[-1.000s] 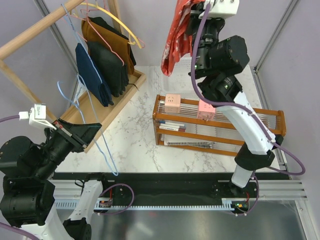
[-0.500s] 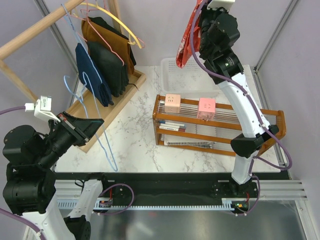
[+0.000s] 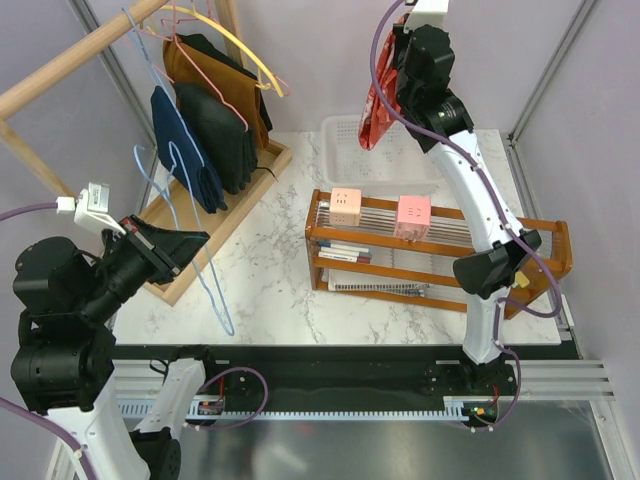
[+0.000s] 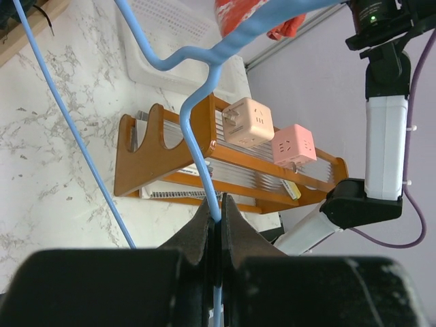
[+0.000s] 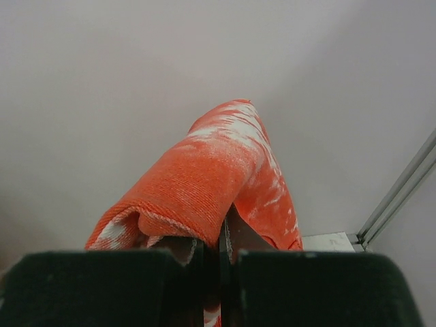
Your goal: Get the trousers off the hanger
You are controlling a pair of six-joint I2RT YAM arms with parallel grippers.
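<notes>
The left tool clamped the light-blue hanger. The right tool pinched the red trousers high above the white basket.

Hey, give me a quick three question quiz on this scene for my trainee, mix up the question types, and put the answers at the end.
1. True or false: the trousers hang on the hanger.
2. What are the left gripper's jaws shut on? A: the hanger. B: a cup. C: nothing.
3. How many cubes sit on top of the wooden rack?
Key: 1 false, the right gripper holds them up, off the hanger. 2 A. 3 two: the peach cube and the pink cube.
</notes>
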